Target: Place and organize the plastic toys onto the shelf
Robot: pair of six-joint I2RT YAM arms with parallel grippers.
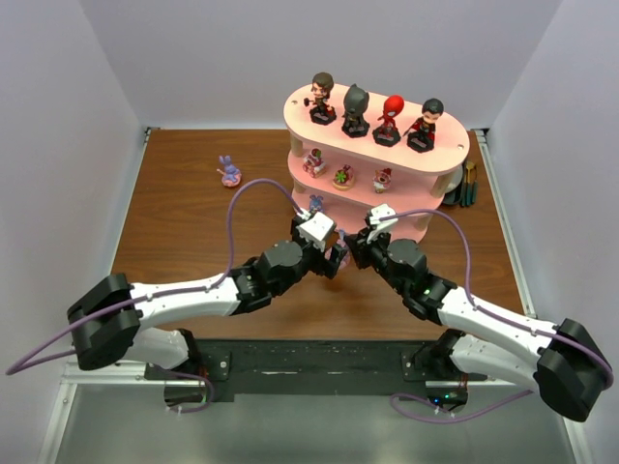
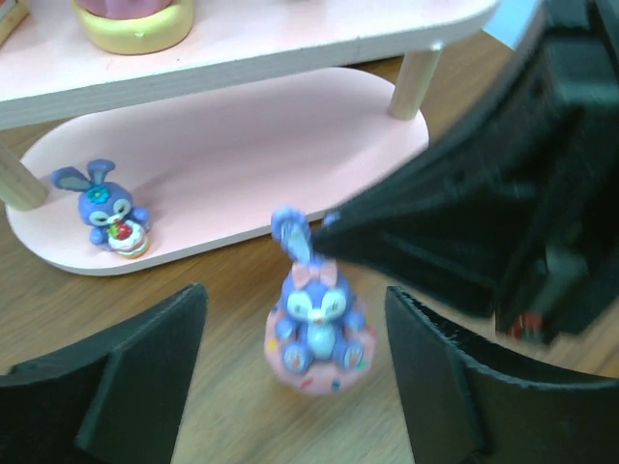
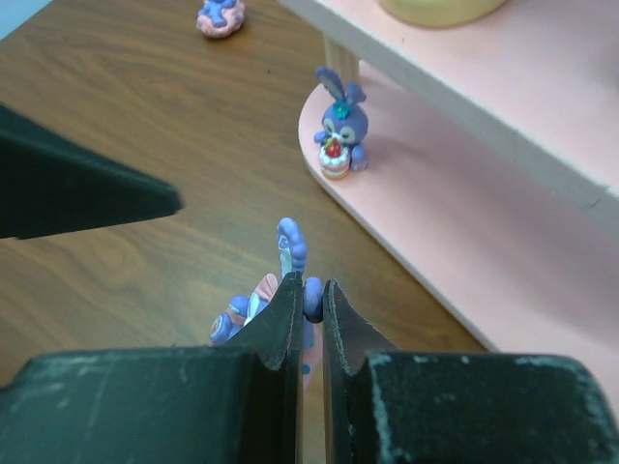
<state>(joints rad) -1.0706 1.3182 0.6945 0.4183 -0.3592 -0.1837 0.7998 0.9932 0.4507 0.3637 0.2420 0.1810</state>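
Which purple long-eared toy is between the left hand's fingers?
The pink-bowed one held up by its ear in the right gripper before the shelf; another stands on the bottom board, the third far left on the table.

- A brown wood-grain desk (image 1: 193, 222) fills the middle of the enclosure, evenly lit, with only soft shadows.
- Plain pale walls close it in: a back wall (image 1: 290, 48), a left wall (image 1: 58, 145) and a right wall (image 1: 571, 145).
- A thin metal rail (image 1: 503, 213) edges the desk's right side.
- A black mounting plate (image 1: 309, 362) runs along the near edge, with a grey surface (image 1: 309, 435) below it.
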